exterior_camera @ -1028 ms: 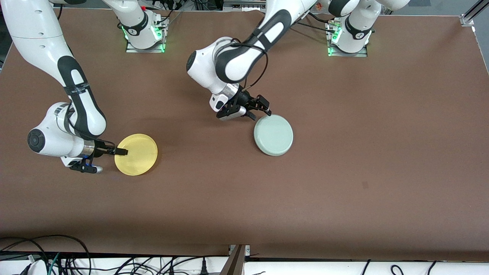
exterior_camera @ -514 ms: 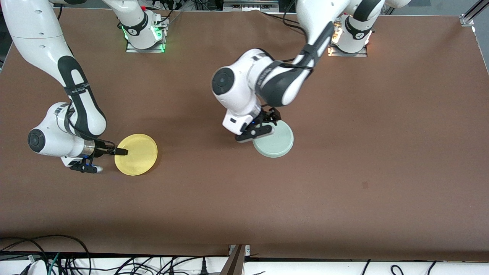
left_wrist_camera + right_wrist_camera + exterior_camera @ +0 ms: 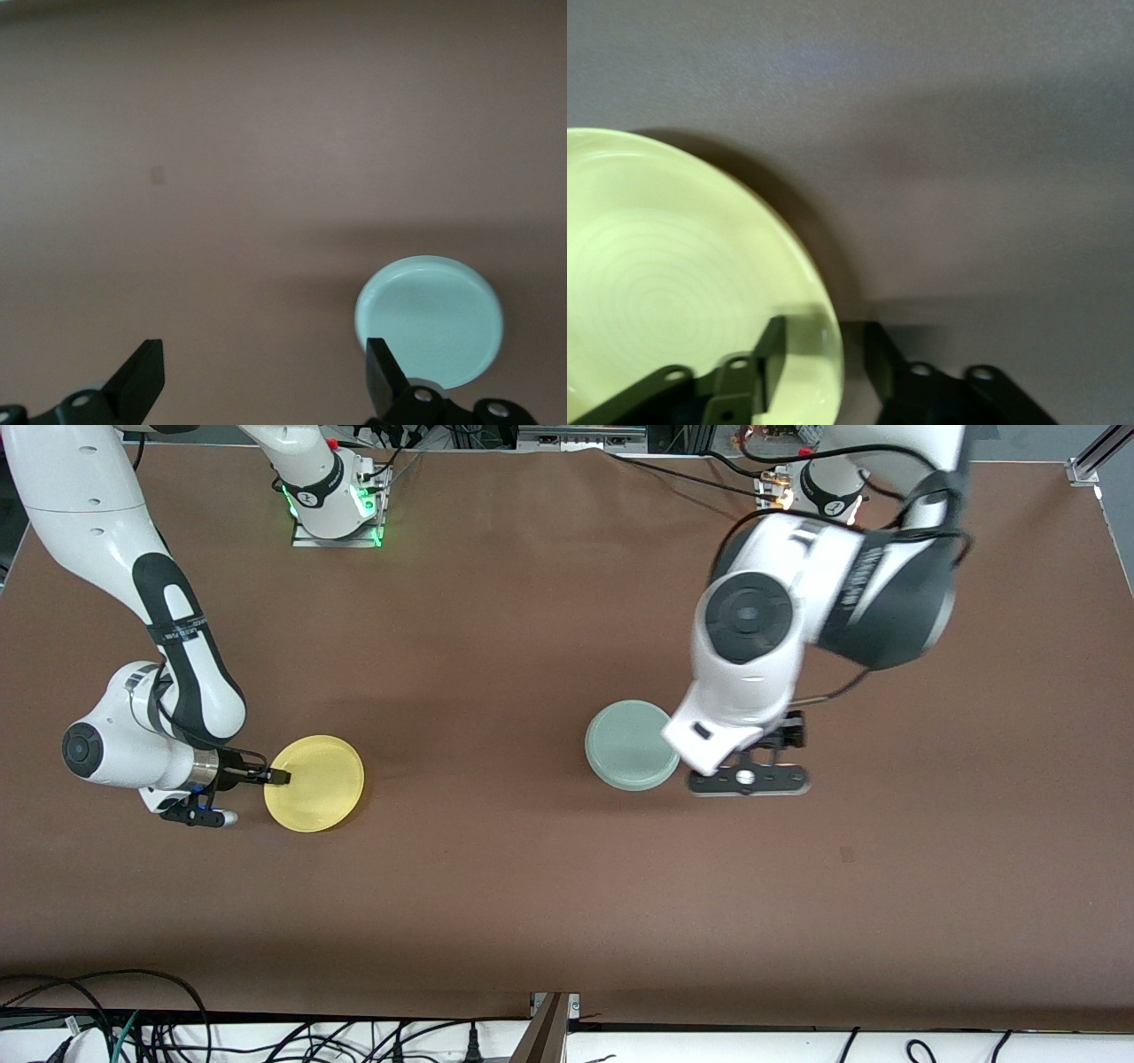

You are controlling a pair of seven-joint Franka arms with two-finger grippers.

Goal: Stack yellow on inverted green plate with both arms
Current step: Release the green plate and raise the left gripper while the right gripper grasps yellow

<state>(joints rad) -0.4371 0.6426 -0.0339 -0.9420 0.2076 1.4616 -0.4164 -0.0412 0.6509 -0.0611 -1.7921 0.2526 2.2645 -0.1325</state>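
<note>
Beside the green plate point(image 3: 631, 744), my left gripper point(image 3: 264, 376) has swung away spread wide, while my right gripper point(image 3: 266, 777) is still closing on the yellow plate's point(image 3: 316, 783) rim.

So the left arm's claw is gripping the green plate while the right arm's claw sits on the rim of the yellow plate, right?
Not quite. The left gripper is open and holds nothing; in the left wrist view the green plate lies apart on the table. The rest holds: the right gripper straddles the rim of the yellow plate.
</note>
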